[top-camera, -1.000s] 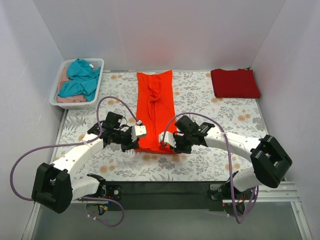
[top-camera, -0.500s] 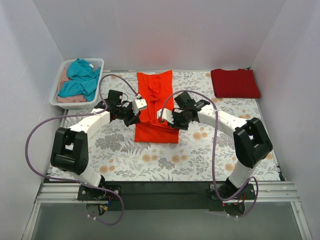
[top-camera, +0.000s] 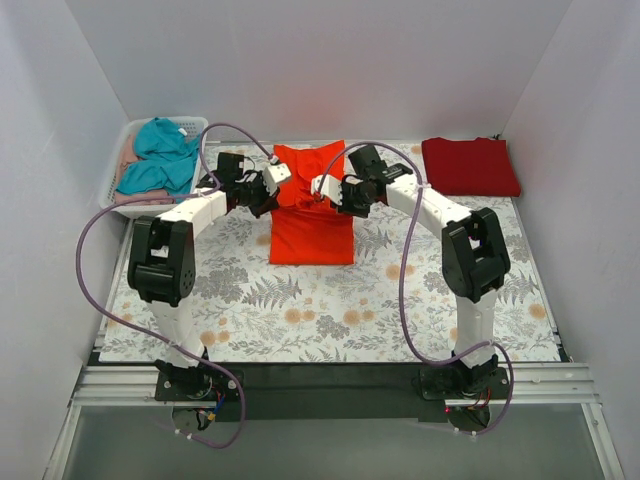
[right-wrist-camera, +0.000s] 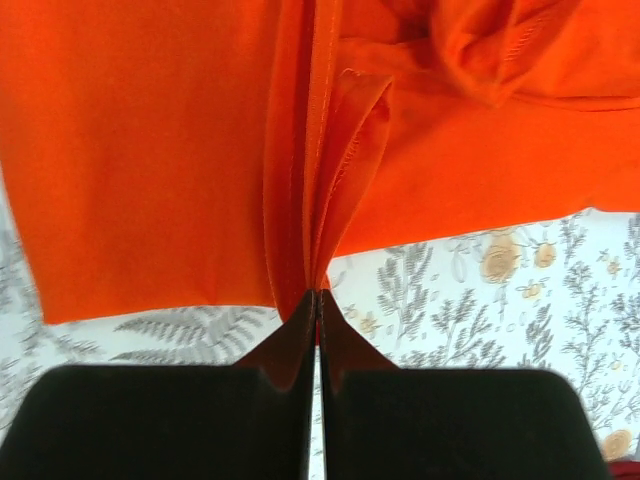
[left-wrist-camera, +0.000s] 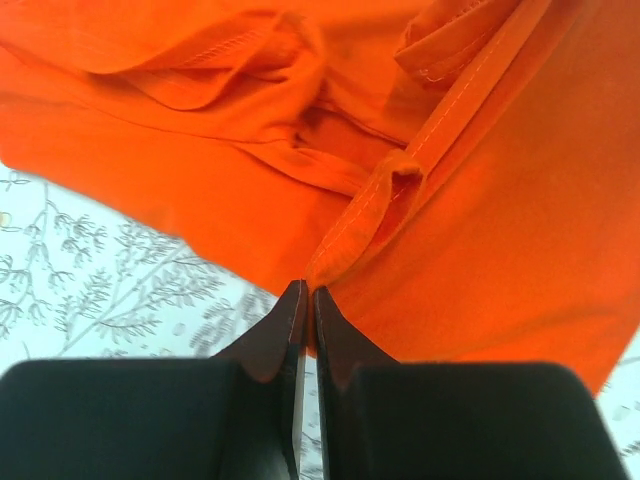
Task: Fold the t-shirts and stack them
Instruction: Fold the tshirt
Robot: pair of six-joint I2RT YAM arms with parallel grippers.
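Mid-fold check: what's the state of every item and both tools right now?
orange-red t-shirt: doubled over on the table, one edge pinched at both sides
crimson t-shirt: folded, lying flat at the far right corner
left tool: shut on the orange-red t-shirt
right tool: shut on the orange-red t-shirt
basket: holds the teal garment and pale pink garment, both crumpled
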